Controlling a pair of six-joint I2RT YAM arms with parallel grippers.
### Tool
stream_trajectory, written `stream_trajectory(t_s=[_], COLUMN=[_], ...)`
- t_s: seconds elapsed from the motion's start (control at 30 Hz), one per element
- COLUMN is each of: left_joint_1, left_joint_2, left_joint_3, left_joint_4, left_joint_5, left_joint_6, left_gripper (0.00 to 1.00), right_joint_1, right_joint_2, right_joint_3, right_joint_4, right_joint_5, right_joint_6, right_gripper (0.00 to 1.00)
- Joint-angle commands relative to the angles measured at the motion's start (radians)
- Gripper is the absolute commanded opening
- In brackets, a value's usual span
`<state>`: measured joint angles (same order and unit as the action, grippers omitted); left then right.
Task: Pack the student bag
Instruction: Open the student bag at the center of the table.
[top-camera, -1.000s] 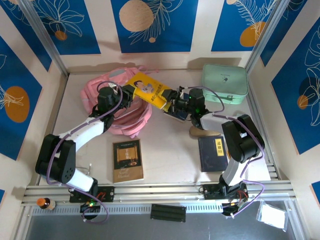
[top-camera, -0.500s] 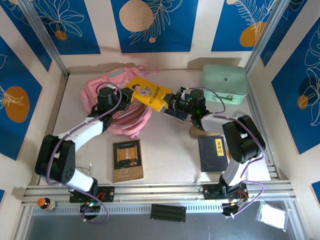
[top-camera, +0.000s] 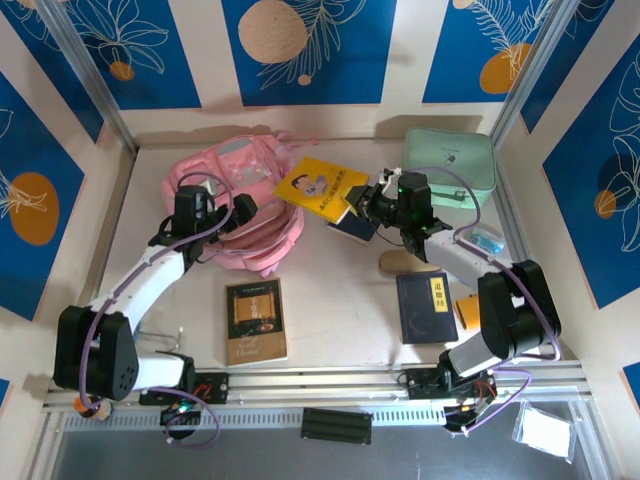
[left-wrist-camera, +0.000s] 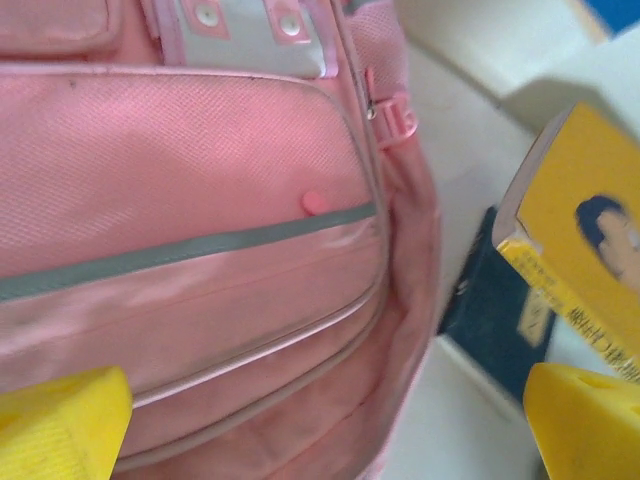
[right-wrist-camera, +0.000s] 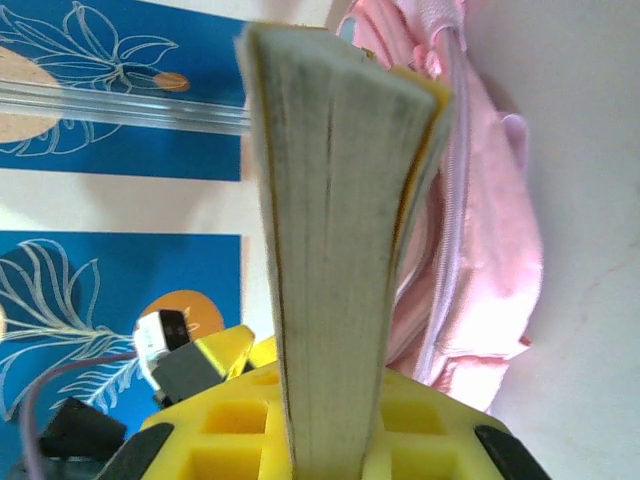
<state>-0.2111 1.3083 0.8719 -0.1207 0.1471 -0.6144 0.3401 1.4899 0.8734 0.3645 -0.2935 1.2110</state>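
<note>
Nearest the arm bases, a brown book (top-camera: 255, 320) on the left and a black book with a yellow label (top-camera: 427, 307) on the right lie flat on the table (top-camera: 340, 300), well apart from each other. Just beyond the black book sits a small tan wooden piece (top-camera: 402, 264). Farther in, the left gripper (top-camera: 232, 208) hangs over the near right part of the student bag (top-camera: 240, 175), released, its jaws spread wide with nothing between them. In the left wrist view its yellow fingers (left-wrist-camera: 60, 420) sit at the lower corners, with the bag's front pocket and grey strip between them. The bag lies flat at the far left of the table. To its right, the right gripper (top-camera: 363, 200) is clenched on a yellow book (top-camera: 322, 186), held tilted with its left corner just beside the bag's right edge; whether they touch is unclear. A dark blue book (top-camera: 352, 228) lies on the table below it, between bag and gripper. A mint green case (top-camera: 450, 167) stands at the far right.
</note>
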Motion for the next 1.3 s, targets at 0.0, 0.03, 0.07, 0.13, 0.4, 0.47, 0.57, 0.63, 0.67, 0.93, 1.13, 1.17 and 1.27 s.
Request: stream_trajectory(t_s=[0.0,0.03,0.07,0.13,0.4,0.47,0.57,0.63,0.67,0.93,1.13,1.17,1.27], left_joint_1=[0.003,0.000,-0.003,-0.011,-0.095,-0.115,-0.123,-0.126,-0.127,-0.159,-0.199,-0.202,-0.206], left_joint_2=[0.018,0.029,0.043,0.071,0.266,0.327,0.413,0.463,0.484,0.625,0.676,0.677,0.681], left_joint_3=[0.119,0.140,0.161,0.197,0.351,0.390,0.454,0.498,0.518,0.652,0.683,0.684,0.693], left_joint_4=[-0.211,-0.228,-0.245,-0.270,-0.430,-0.477,-0.542,-0.586,-0.602,-0.740,-0.771,-0.765,-0.754], left_joint_5=[0.003,0.017,0.009,-0.017,-0.194,-0.256,-0.293,-0.316,-0.329,-0.377,-0.412,-0.414,-0.439], left_joint_6=[0.324,0.361,0.396,0.457,0.684,0.723,0.773,0.799,0.805,0.844,0.868,0.867,0.860], left_gripper=[1.00,1.00,1.00,1.00,0.92,0.88,0.80,0.73,0.70,0.57,0.58,0.58,0.56], right_joint_1=[0.000,0.001,0.000,-0.002,-0.036,-0.043,-0.049,-0.053,-0.056,-0.070,-0.075,-0.076,-0.075], right_joint_2=[-0.055,-0.060,-0.065,-0.073,-0.119,-0.127,-0.136,-0.138,-0.138,-0.145,-0.155,-0.154,-0.152], right_joint_3=[0.054,0.059,0.062,0.066,0.031,0.020,0.003,-0.004,-0.008,-0.019,-0.020,-0.020,-0.023], right_joint_4=[-0.100,-0.117,-0.135,-0.160,-0.206,-0.209,-0.209,-0.208,-0.208,-0.209,-0.216,-0.219,-0.220], right_joint_5=[0.051,0.061,0.072,0.084,0.099,0.097,0.097,0.093,0.090,0.074,0.071,0.070,0.068], right_joint_6=[-0.115,-0.126,-0.134,-0.146,-0.154,-0.154,-0.151,-0.149,-0.147,-0.123,-0.121,-0.122,-0.122], right_gripper=[0.00,0.00,0.00,0.00,0.00,0.00,0.00,0.00,0.00,0.00,0.00,0.00,0.00])
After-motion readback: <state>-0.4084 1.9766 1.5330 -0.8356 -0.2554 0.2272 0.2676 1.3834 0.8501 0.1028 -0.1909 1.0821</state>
